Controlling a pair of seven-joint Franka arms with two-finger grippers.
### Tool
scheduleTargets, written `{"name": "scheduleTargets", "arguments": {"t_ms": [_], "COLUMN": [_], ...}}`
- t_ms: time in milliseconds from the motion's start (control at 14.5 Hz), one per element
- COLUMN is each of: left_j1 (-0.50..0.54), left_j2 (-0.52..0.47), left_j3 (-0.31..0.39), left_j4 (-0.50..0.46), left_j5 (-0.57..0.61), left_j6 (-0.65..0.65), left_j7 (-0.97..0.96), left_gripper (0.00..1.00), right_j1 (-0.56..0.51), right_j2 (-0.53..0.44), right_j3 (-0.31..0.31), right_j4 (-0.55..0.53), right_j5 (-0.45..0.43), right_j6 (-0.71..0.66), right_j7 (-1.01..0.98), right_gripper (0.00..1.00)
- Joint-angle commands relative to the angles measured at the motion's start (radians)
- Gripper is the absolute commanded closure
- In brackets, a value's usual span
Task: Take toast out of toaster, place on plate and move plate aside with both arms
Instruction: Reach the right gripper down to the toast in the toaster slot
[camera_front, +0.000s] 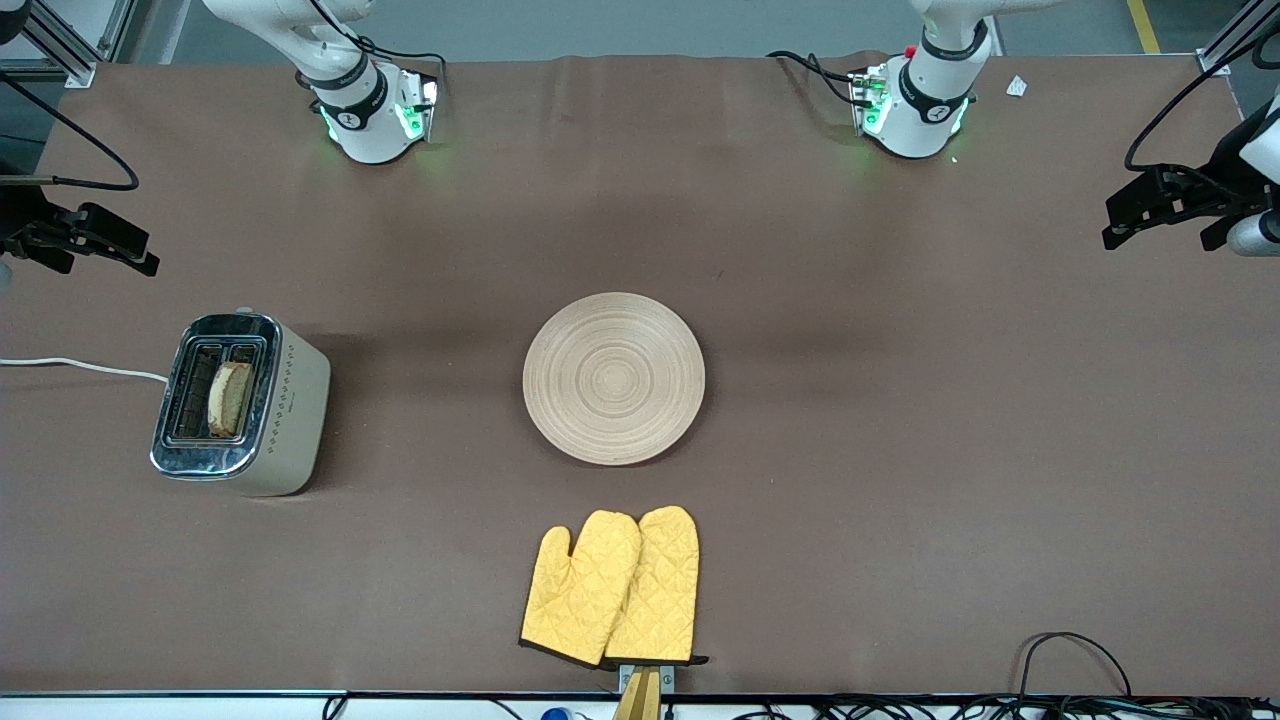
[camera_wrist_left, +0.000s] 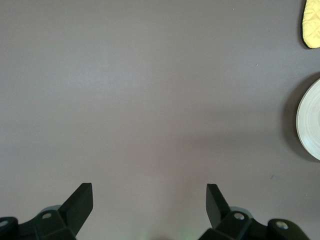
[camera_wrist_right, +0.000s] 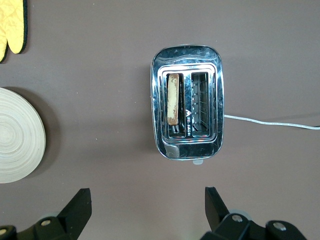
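The toast (camera_front: 230, 398) stands on edge in the toaster's (camera_front: 290, 400) slot on the plate's side, also seen from above as the toast (camera_wrist_right: 173, 100) in the toaster (camera_wrist_right: 187, 145). The round pale wooden plate (camera_front: 613, 378) lies bare at the table's middle; its rim shows as the plate (camera_wrist_left: 311, 120) and the plate (camera_wrist_right: 17, 135). My right gripper (camera_front: 120, 245) hangs open and holds nothing, high over the cloth beside the toaster; its own view shows the right gripper (camera_wrist_right: 148, 196). My left gripper (camera_front: 1125, 222), also open and holding nothing, hangs over bare cloth at the left arm's end; its own view shows the left gripper (camera_wrist_left: 149, 192).
Two yellow quilted oven mitts (camera_front: 615, 585) lie nearer the front camera than the plate, close to the table's edge. A white cable (camera_front: 80, 365) runs from the toaster off the right arm's end. Brown cloth covers the table.
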Motion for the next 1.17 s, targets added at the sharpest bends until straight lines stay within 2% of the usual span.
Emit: {"name": "scheduleTargets", "arguments": {"t_ms": [0, 345, 552, 1103], "left_j1": [0.004, 0.004, 0.028, 0.030], "left_j2": [0.018, 0.026, 0.024, 0.026], "left_j3": [0.001, 0.004, 0.003, 0.003], "left_j4": [0.032, 0.034, 0.034, 0.034], "left_j5": [0.003, 0.005, 0.005, 0.003], "left_j6": [-0.007, -0.007, -0.007, -0.007], "left_j7": [0.016, 0.016, 0.016, 0.016], "left_gripper": [0.00, 0.00, 0.00, 0.00], "right_j1": [-0.004, 0.002, -0.009, -0.052], "right_j2": [-0.024, -0.023, 0.000, 0.278], "right_j3": [-0.001, 0.004, 0.002, 0.001], "right_j4": [-0.014, -0.020, -0.049, -0.060], "right_j5": [-0.009, -0.008, -0.009, -0.012], "right_j6": [-0.005, -0.010, 0.069, 0.290], "right_j7": [-0.004, -0.004, -0.006, -0.066], "right_gripper": [0.00, 0.00, 0.00, 0.00]}}
